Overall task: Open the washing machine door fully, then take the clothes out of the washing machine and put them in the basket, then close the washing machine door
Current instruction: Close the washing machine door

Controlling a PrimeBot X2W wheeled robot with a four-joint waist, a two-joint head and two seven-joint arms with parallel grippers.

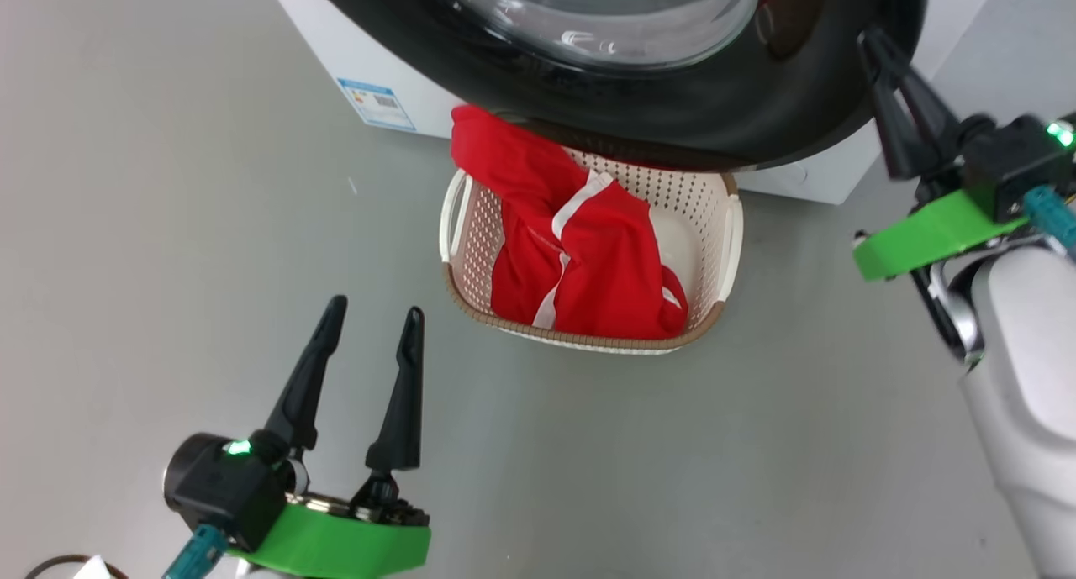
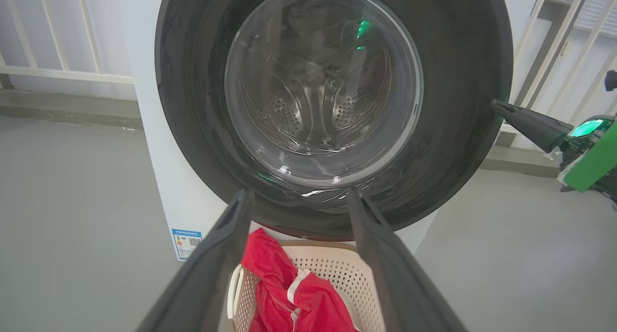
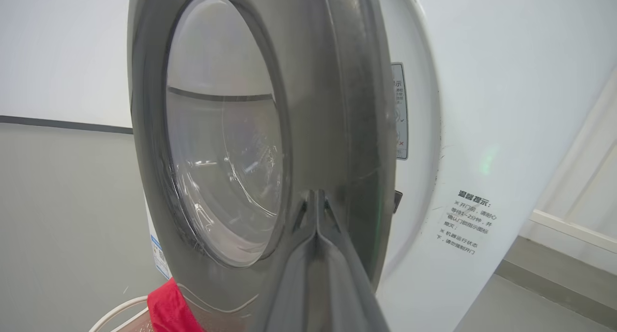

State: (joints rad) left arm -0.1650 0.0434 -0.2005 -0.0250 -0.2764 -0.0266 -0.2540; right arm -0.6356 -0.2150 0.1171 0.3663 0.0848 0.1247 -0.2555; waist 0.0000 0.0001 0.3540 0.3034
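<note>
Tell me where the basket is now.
In the head view the basket stands on the floor at centre, in front of the washing machine, partly under its door, with red clothes inside.

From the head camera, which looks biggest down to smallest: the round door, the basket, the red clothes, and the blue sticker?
1. washing machine door, largest even though the picture's top edge cuts it off
2. basket
3. red clothes, only a little smaller than the basket
4. blue sticker, clearly smallest

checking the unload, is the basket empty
No, red clothes lie in the basket, with one end draped over its back rim.
</note>
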